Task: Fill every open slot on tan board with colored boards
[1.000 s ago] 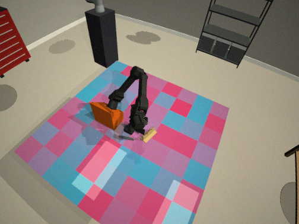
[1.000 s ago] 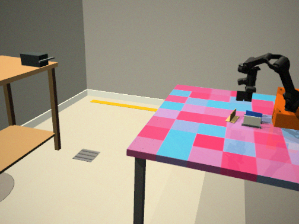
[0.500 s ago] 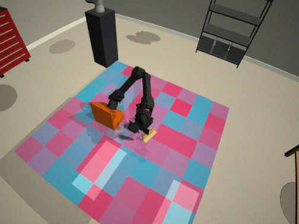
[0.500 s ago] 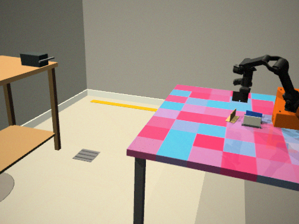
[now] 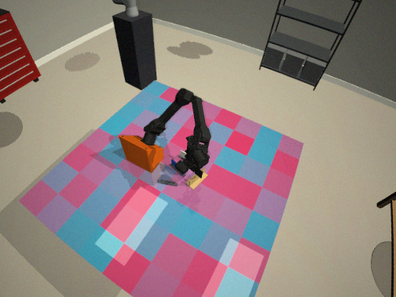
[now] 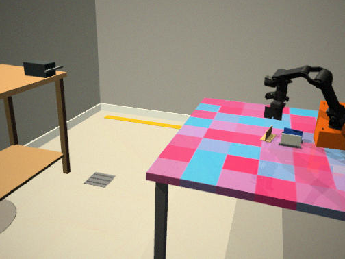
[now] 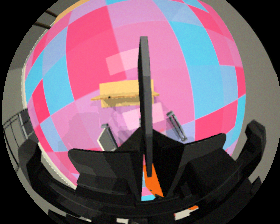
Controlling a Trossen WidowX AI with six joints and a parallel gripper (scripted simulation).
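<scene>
A patchwork table surface in pink and blue carries a black robot arm on an orange base. The hand is clenched on an upright dark board, above the surface. The standing tan board is below. White and blue boards stand near the base.

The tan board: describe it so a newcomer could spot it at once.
On the patchwork tabletop, find the orange block. Beyond the blue board and white board stands the tan board. Unlike them, it is tan and rises from a flat tan base.
</scene>
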